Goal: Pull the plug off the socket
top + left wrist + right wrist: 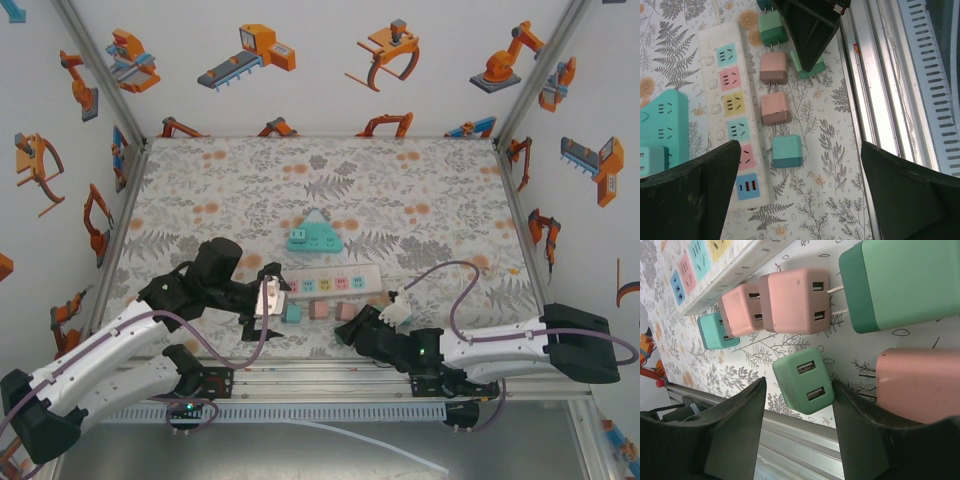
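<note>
Just now the right gripper [799, 390] has its fingers parted on either side of a small green plug [802, 380] lying on the table [840, 200], though it is not clear whether they touch it. The left gripper [800, 147] hangs wide open above a teal plug [786, 151]. That plug lies in a row with two pink plugs [774, 67] just beside the white power strip [732, 110].

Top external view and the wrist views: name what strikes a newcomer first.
A white power strip with pastel sockets lies in the middle, a teal socket block just behind it. A row of pastel plugs lies loose along its near side. The right end effector hangs open astride a mint plug.
</note>
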Action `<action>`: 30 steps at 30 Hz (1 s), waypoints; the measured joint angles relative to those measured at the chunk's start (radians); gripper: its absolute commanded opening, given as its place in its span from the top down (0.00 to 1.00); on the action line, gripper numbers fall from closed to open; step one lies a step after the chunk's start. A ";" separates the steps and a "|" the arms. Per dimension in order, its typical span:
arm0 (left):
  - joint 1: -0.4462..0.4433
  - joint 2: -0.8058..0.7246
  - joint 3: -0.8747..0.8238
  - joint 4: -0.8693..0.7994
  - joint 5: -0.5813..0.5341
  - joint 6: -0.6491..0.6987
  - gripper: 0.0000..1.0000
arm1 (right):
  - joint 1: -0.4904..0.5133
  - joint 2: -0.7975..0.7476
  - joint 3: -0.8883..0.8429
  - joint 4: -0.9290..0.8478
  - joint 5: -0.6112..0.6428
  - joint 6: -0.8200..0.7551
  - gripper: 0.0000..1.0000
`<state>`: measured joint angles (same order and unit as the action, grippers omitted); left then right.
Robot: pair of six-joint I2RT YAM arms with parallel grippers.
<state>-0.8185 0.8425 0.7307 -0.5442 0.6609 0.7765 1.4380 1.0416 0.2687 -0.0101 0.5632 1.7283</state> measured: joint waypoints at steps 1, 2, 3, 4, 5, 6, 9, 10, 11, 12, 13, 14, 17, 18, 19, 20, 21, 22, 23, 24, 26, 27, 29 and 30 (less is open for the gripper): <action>0.000 0.001 0.000 0.000 -0.001 0.000 0.03 | 0.001 -0.005 0.000 -0.005 0.000 0.003 0.46; 0.000 0.002 0.000 0.000 -0.003 0.000 0.03 | 0.002 -0.013 0.000 -0.013 0.000 0.004 0.46; 0.000 0.003 0.000 0.000 -0.005 0.000 0.03 | 0.004 -0.021 0.000 -0.024 0.001 0.005 0.46; 0.000 0.003 0.000 0.000 -0.007 0.000 0.03 | 0.006 -0.031 0.000 -0.037 0.000 0.008 0.46; 0.000 0.004 0.000 -0.001 -0.008 0.000 0.03 | 0.008 -0.043 0.000 -0.054 -0.001 0.008 0.46; 0.000 0.004 0.000 -0.001 -0.010 0.000 0.03 | 0.010 -0.058 0.000 -0.072 0.000 0.010 0.46; 0.000 0.004 0.000 0.000 -0.014 0.000 0.03 | 0.019 -0.116 0.005 -0.143 0.000 0.011 0.45; 0.000 0.003 0.000 0.000 -0.015 0.000 0.03 | 0.021 -0.138 0.009 -0.170 0.001 0.010 0.45; 0.000 0.003 0.000 0.001 -0.018 -0.001 0.03 | 0.023 -0.164 0.016 -0.198 0.004 0.006 0.46; 0.000 0.003 0.000 0.004 -0.022 -0.002 0.03 | 0.023 -0.188 0.023 -0.223 0.008 -0.001 0.46; 0.000 0.003 -0.001 0.009 -0.027 -0.005 0.03 | 0.024 -0.212 0.032 -0.242 0.016 -0.016 0.47; 0.000 0.001 -0.003 0.018 -0.037 -0.011 0.03 | 0.024 -0.243 0.043 -0.264 0.032 -0.042 0.48; 0.000 -0.011 -0.014 0.052 -0.068 -0.033 0.03 | 0.024 -0.311 0.092 -0.299 0.105 -0.169 0.49; 0.000 -0.018 -0.018 0.066 -0.083 -0.043 0.03 | 0.024 -0.325 0.117 -0.307 0.141 -0.227 0.49; 0.000 -0.023 -0.020 0.076 -0.097 -0.053 0.03 | 0.024 -0.329 0.143 -0.315 0.169 -0.285 0.46; 0.000 -0.026 -0.020 0.089 -0.113 -0.066 0.03 | 0.019 -0.328 0.179 -0.323 0.203 -0.362 0.43; 0.000 -0.028 -0.020 0.102 -0.128 -0.074 0.03 | 0.009 -0.320 0.211 -0.330 0.225 -0.421 0.41; 0.000 -0.030 -0.020 0.117 -0.146 -0.089 0.03 | -0.015 -0.306 0.254 -0.334 0.243 -0.496 0.39; 0.000 -0.030 -0.020 0.131 -0.165 -0.101 0.03 | -0.051 -0.287 0.298 -0.339 0.249 -0.568 0.37; 0.000 -0.030 -0.020 0.143 -0.183 -0.114 0.03 | -0.097 -0.265 0.338 -0.340 0.238 -0.633 0.36; 0.000 -0.027 -0.020 0.179 -0.224 -0.143 0.03 | -0.225 -0.210 0.417 -0.331 0.179 -0.768 0.31; 0.000 -0.024 -0.020 0.196 -0.238 -0.154 0.03 | -0.278 -0.187 0.440 -0.322 0.148 -0.816 0.28; 0.000 -0.004 -0.018 0.235 -0.268 -0.174 0.03 | -0.400 -0.125 0.488 -0.292 0.037 -0.933 0.19; 0.000 0.013 -0.011 0.243 -0.279 -0.180 0.03 | -0.448 -0.092 0.508 -0.285 -0.009 -0.975 0.17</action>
<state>-0.8185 0.8551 0.7193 -0.3012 0.3820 0.5964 0.9901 0.9501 0.7769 -0.2947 0.5545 0.7536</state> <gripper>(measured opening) 0.973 0.779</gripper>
